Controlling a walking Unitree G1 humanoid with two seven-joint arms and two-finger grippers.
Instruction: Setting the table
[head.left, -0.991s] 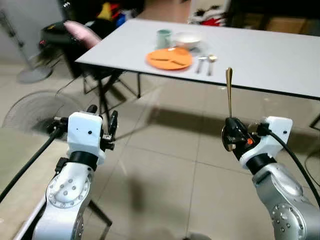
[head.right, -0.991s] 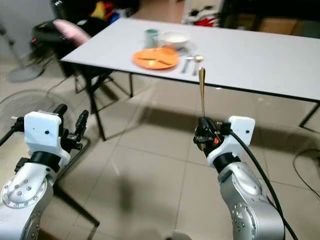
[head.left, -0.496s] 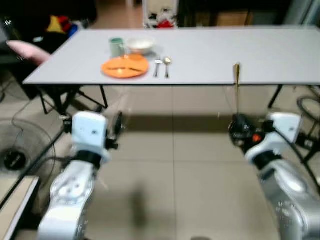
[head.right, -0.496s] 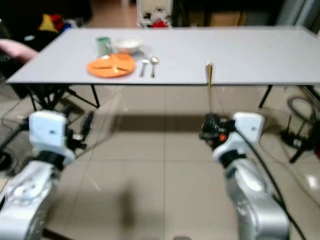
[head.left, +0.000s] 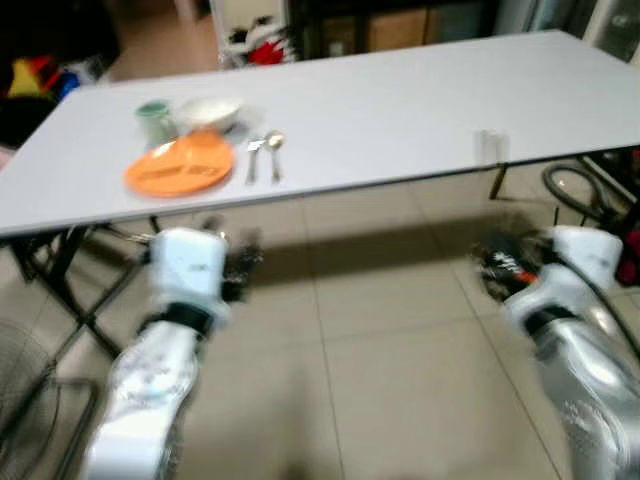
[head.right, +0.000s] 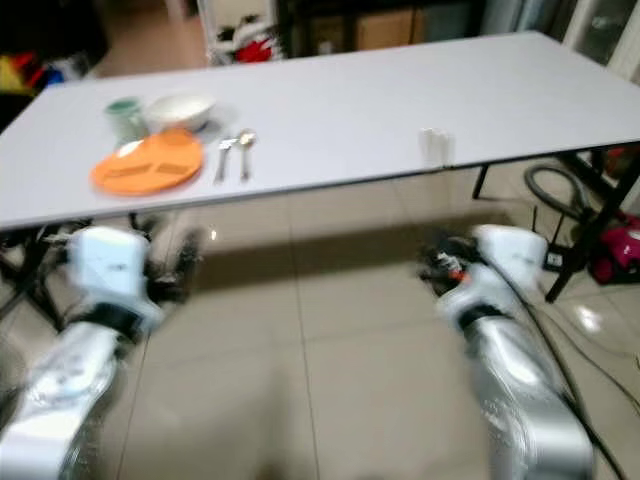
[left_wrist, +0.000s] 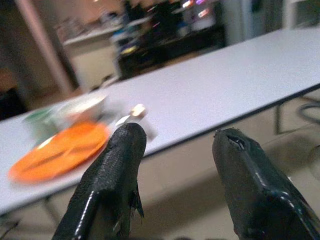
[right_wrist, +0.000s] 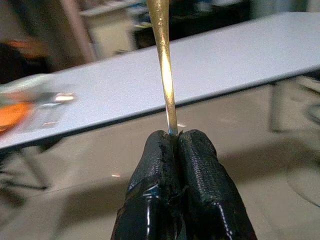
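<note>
A long white table (head.left: 400, 105) stands ahead. Toward its left end lie an orange plate (head.left: 180, 168), a green cup (head.left: 152, 112), a white bowl (head.left: 208, 110) and a silver fork and spoon (head.left: 262, 155). My right gripper (right_wrist: 174, 137) is shut on a thin gold utensil (right_wrist: 165, 75), which stands upright, its upper end blurred against the table edge (head.left: 490, 148). That gripper hangs in front of the table over the floor (head.left: 497, 268). My left gripper (left_wrist: 180, 137) is open and holds nothing, low at the left (head.left: 243, 262).
Beige floor tiles (head.left: 380, 330) lie between me and the table. Cables (head.left: 570, 185) and a table leg sit at the right. A fan grille (head.left: 20, 380) and dark chair legs (head.left: 70, 290) are at the left. Boxes and clutter (head.left: 380, 28) stand behind the table.
The whole picture has shifted and blurred as the camera swung: the place setting sits further left and the table's right end shows. The right gripper still holds the utensil upright.
</note>
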